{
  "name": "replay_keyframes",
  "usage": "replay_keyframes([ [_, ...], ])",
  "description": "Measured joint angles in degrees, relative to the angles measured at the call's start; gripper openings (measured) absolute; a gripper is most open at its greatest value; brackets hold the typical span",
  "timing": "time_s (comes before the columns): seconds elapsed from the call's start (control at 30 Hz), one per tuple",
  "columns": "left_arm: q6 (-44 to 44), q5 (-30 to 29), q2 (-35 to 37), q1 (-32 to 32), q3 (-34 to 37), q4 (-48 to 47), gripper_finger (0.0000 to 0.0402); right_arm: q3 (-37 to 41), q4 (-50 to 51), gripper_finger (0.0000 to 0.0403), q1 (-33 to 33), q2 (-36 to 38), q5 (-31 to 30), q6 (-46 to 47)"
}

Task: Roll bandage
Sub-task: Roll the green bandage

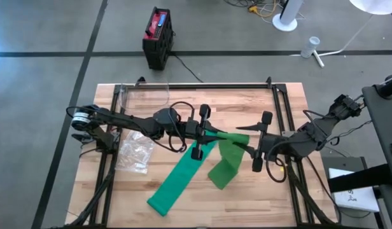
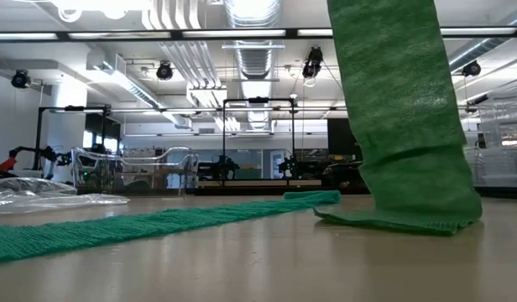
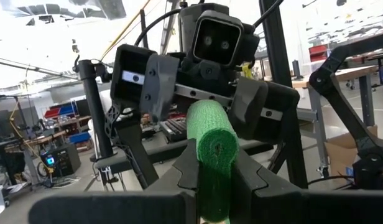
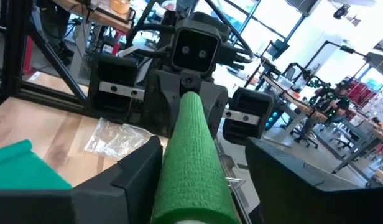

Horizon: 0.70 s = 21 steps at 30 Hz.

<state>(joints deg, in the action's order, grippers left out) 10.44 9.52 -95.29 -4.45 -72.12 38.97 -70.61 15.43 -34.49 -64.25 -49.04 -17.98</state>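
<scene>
And there they were, both arms meeting at the centre of the high view over the wooden table (image 1: pixel 183 216). The left gripper (image 1: pixel 207 130) reached in from the left, and its fingers (image 3: pixel 185 171) were clamped on the green bandage roll (image 3: pixel 211 146); the left wrist view showed the roll's end pinched snugly between them, pointing at the other arm's wrist.

The right gripper (image 1: pixel 250 147) came in from the right of the high view, facing its partner. In the right wrist view the roll lay along the middle between its fingers (image 4: pixel 138 171), with a clear gap on the one side, so the jaws stood parted around the roll and not pressing it there.

A separate teal strip (image 1: pixel 177 184) ran down from below the grippers to the lower centre of the high view, lying flat on the wood. The green bandage's loose tail hung and pooled just right of it. In the low view that tail dropped from the top right onto the tabletop.

A crumpled clear plastic bag (image 1: pixel 135 152) lay at centre left, under the left arm.
</scene>
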Motion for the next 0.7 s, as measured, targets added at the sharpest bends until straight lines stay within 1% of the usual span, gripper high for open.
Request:
replay_keyframes([
  [0.13,0.0,0.0,0.0,0.0,0.0,0.1,0.0027,0.0,0.0,0.0212,0.6,-0.3,0.0,0.4],
  [0.3,0.0,-0.3,0.0,0.1,0.0,0.4,0.0027,0.0,0.1,0.0178,1.2,-0.5,0.2,0.4],
  [0.4,0.2,-0.4,0.0,0.1,0.0,0.3,0.0027,0.0,0.2,0.0146,1.5,-0.7,0.5,0.4],
  [0.5,0.7,-0.4,0.0,0.1,0.0,0.4,0.0028,0.0,0.2,0.0099,1.6,-0.8,0.6,1.1],
  [0.53,0.9,-0.4,0.0,0.1,0.0,0.4,0.0036,0.0,0.2,0.0079,1.7,-0.8,0.5,1.9],
  [0.6,1.1,-1.5,0.0,0.1,0.0,0.4,0.0069,-0.1,0.3,0.0041,1.8,-0.8,0.3,3.6],
  [0.63,1.8,-2.6,0.0,0.0,0.0,0.3,0.009,-0.3,0.4,0.0033,1.9,-0.7,0.1,4.5],
  [0.7,3.7,-4.7,0.3,0.0,0.0,-1.0,0.0133,-1.1,0.4,0.0033,1.9,-0.6,0.0,5.9],
])
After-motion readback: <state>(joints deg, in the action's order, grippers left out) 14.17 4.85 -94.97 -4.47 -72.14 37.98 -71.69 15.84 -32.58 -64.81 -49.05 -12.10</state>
